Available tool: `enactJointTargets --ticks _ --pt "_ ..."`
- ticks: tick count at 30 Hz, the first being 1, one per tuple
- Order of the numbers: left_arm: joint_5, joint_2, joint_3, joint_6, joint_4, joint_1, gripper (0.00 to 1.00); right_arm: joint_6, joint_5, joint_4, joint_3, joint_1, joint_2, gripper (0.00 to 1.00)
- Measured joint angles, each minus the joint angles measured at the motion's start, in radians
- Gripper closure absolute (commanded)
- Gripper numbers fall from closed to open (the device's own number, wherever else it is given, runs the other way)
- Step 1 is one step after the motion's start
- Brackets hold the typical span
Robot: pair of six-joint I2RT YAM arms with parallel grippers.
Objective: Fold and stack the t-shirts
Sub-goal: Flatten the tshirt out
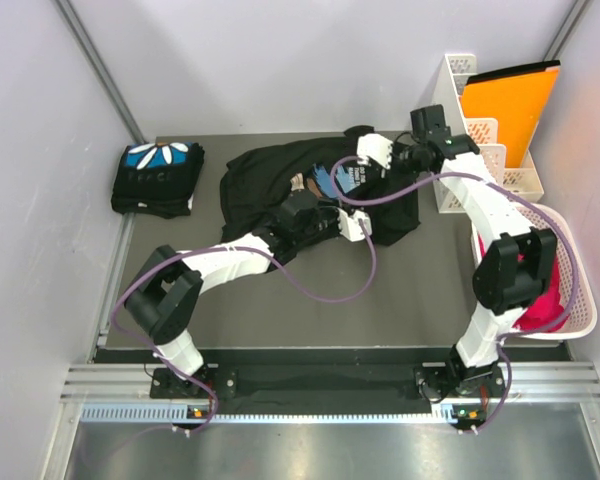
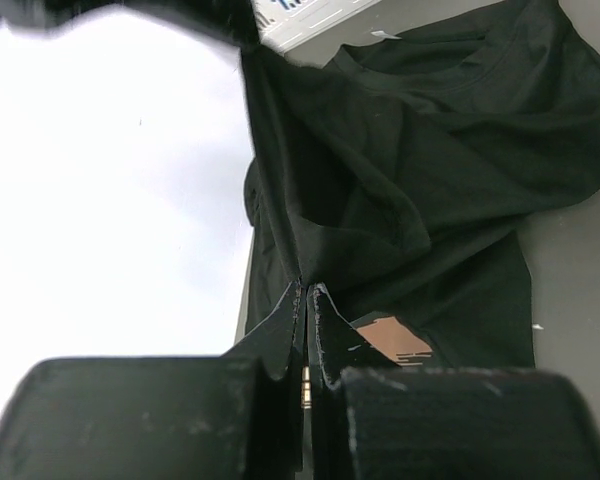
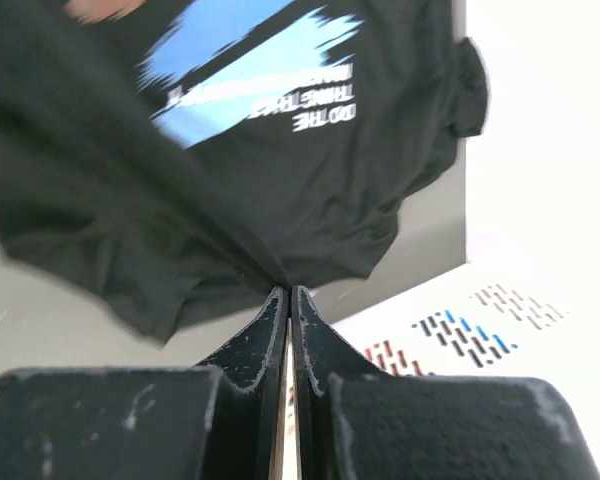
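A black t-shirt [image 1: 270, 180] with blue-and-tan brush strokes and white text lies rumpled on the middle of the grey mat. My left gripper [image 1: 360, 228] is shut on its cloth, pinching a fold at the fingertips [image 2: 305, 292]; a tan patch of the print [image 2: 395, 340] shows beside them. At the shirt's far right part, my right gripper [image 1: 358, 165] is shut on its edge [image 3: 288, 290], with the blue print and text [image 3: 250, 70] hanging beyond. A second t-shirt [image 1: 158, 178], black with a blue and white petal print, lies folded at the back left.
A white rack [image 1: 480, 140] holding an orange folder [image 1: 505, 105] stands at the back right. A white laundry basket [image 1: 570, 300] with pink cloth sits at the right edge. Bare grey mat [image 1: 310, 310] lies in front of the shirt. White walls enclose three sides.
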Motion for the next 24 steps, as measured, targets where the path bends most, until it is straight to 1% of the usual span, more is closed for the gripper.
enactJointTargets --ticks 6,13,17,18,20,24 --pt "0.0 -0.035 -0.018 0.0 0.0 0.0 1.0 -0.1 -0.018 -0.145 -0.066 -0.005 -0.08 1.0" --pt "0.004 -0.055 -0.042 0.001 0.0 -0.001 1.0 -0.137 -0.089 -0.256 -0.186 -0.005 -0.108 1.0" --pt "0.008 -0.066 -0.06 0.004 -0.006 -0.002 1.0 -0.123 -0.117 -0.266 -0.243 -0.005 -0.123 0.77" --pt "0.006 -0.069 -0.063 0.005 -0.007 -0.002 1.0 -0.109 -0.114 -0.259 -0.255 -0.005 -0.127 0.69" --pt "0.002 -0.077 -0.064 0.01 -0.008 0.0 1.0 -0.078 -0.103 -0.241 -0.272 -0.005 -0.129 0.6" --pt "-0.001 -0.093 -0.064 0.012 -0.007 0.002 1.0 0.002 -0.079 -0.175 -0.285 -0.007 -0.129 0.59"
